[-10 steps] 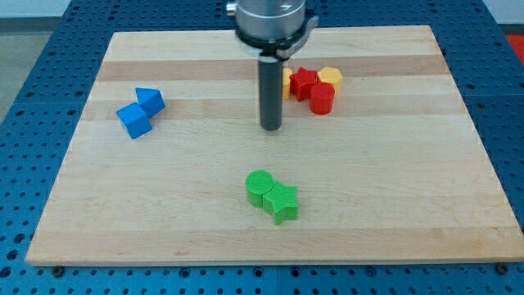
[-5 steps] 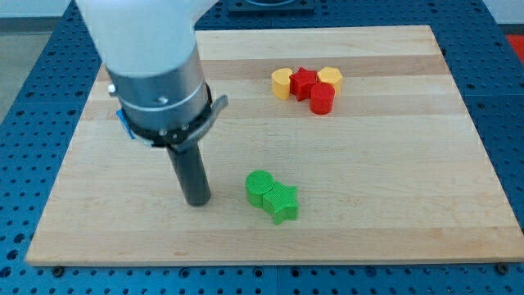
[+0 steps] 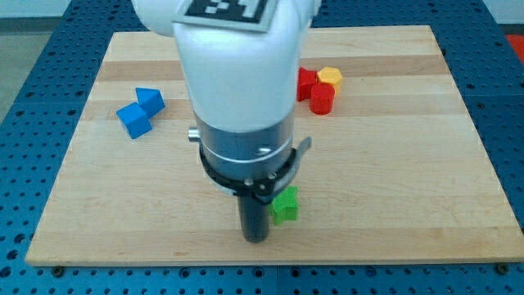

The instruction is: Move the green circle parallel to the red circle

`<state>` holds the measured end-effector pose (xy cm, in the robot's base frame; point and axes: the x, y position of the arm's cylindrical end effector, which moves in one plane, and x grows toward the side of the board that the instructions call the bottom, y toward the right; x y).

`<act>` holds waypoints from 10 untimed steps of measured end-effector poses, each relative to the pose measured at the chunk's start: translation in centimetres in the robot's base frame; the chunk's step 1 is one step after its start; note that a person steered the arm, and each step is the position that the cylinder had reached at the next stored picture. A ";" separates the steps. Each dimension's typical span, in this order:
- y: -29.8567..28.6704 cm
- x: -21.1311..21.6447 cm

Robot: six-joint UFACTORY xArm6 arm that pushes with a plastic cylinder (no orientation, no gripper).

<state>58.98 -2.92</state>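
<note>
A: One relation matters: my tip (image 3: pixel 255 238) sits near the desk (image 3: pixel 409 221) bottom, just left of the green star (image 3: pixel 286 205).
B: And the green circle?
A: Hidden behind the arm; the red circle (image 3: pixel 322 99) lies up-right, far off.
B: Hand? Writing?
A: No hand, only a rod. A black-and-white marker, no readable words.

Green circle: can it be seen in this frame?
No, the arm covers where it would lie; only part of the green star shows, right of my tip.
</note>
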 end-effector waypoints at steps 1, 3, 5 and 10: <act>-0.6 -2.0; -0.7 -4.6; 1.1 -5.0; 3.5 -11.2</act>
<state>47.77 0.59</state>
